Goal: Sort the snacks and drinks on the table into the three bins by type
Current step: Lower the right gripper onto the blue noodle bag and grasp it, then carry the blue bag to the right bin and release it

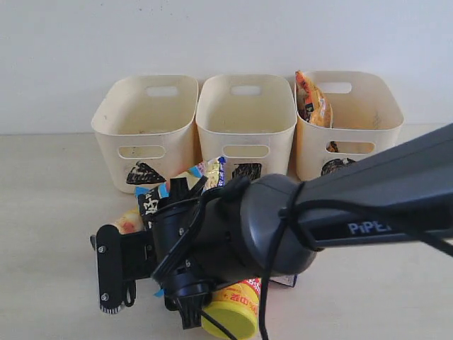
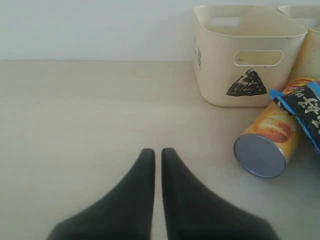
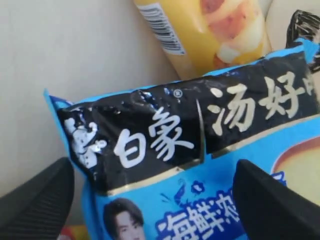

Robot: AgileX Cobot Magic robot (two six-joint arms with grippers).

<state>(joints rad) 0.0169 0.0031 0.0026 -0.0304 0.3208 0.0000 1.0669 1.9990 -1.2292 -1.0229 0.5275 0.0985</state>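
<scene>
Currently right hand [image 3: 152,172] straddles blue bag [image 3: 165,135], wide open, nothing gripped; slick crinkly film could slip out. Left hand [image 2: 157,152] pinched together, empty.

This looks like a robot test bench in a lab, not a home: a bare pale worktop [image 1: 49,234] meets a blank white wall [image 1: 71,42]. Three matching cream bins [image 1: 212,142] with scribbled black marks stand in a row. A black robot arm [image 1: 382,184] with lettering on it reaches over the snacks in front of them.

glossy crinkled foil bag [image 3: 200,150] – matt cream plastic bins [image 1: 245,120] – shiny metal tube [image 2: 270,142] base
</scene>
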